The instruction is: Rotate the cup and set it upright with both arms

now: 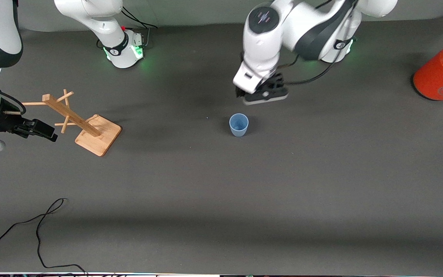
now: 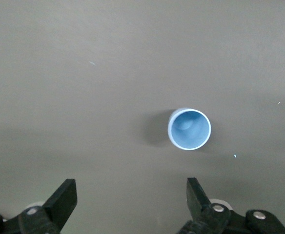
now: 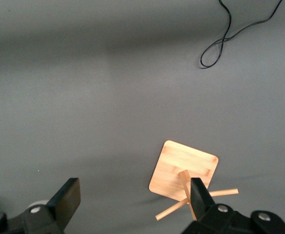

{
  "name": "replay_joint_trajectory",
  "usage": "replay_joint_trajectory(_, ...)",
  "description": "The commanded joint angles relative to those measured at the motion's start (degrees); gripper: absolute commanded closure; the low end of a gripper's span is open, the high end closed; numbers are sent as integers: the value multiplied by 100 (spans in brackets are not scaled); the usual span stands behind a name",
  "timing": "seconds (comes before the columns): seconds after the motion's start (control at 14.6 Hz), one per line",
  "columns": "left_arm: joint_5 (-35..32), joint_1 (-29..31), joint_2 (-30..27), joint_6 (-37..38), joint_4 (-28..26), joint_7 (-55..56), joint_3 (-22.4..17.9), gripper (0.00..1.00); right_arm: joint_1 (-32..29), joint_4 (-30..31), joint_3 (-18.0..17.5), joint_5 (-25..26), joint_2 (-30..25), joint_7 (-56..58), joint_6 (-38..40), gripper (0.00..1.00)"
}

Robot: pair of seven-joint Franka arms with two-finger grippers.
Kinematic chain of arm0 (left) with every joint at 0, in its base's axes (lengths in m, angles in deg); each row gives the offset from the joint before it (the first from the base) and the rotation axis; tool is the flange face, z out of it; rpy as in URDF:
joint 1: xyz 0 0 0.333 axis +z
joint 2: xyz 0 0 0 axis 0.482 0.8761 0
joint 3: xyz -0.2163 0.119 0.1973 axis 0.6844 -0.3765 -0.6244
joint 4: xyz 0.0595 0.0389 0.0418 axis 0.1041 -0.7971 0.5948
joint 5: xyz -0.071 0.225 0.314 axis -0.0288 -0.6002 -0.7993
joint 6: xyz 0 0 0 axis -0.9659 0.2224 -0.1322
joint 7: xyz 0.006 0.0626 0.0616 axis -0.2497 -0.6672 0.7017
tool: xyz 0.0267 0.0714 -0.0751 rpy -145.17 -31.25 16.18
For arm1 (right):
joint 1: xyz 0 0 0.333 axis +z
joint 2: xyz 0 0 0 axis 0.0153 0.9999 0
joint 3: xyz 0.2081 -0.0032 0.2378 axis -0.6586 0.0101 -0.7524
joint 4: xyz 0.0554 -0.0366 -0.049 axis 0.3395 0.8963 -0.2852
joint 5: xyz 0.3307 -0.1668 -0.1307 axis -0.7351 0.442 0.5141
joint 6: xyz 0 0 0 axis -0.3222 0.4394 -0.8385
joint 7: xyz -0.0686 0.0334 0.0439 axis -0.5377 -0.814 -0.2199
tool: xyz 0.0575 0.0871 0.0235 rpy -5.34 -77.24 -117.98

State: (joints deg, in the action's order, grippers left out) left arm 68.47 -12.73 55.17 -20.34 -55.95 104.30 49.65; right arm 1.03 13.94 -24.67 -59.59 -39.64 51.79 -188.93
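The pale-blue cup (image 1: 238,125) stands upright on the dark table, mouth up, with nothing touching it. The left wrist view looks straight down into the cup (image 2: 189,129). My left gripper (image 1: 263,92) hangs over the table just beside the cup, on the side of the robots' bases. Its jaws (image 2: 131,195) are open wide with only bare table between them. My right gripper (image 1: 46,130) waits up in the air at the right arm's end of the table, open (image 3: 132,195) and holding nothing.
A wooden peg rack (image 1: 90,129) on a square base stands next to the right gripper, its base showing in the right wrist view (image 3: 181,168). An orange-red can (image 1: 442,73) lies at the left arm's end. A black cable (image 1: 40,227) trails near the front camera.
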Motion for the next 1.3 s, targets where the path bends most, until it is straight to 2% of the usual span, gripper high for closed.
replay_joint_trajectory(0.0, 231, 786, 7, 947, 834, -838, 3, 0, 72, 113, 15, 72, -218, 138, -7, 0)
replay_joint_trajectory(0.21, 275, 1744, -379, 1441, 906, -2068, 3, 0, 186, 113, 15, 72, -253, 139, 64, 0)
replay_joint_trajectory(0.41, 241, 2273, -398, 1582, 924, -2649, -14, 0, 213, 192, 6, 11, -401, 165, 178, 0)
replay_joint_trajectory(0.62, 249, 2940, -415, 1591, 915, -3816, -128, 0, 309, 429, 15, 2, -551, 165, 152, 0)
replay_joint_trajectory(1.03, 196, 3872, -363, 1390, 906, -4786, 108, 0, 239, 245, 15, 2, -499, 499, 450, 0)
replay_joint_trajectory(1.23, 153, 3944, -345, 1249, 898, -4954, 100, 0, 274, 236, 6, 2, -473, 420, 530, 0)
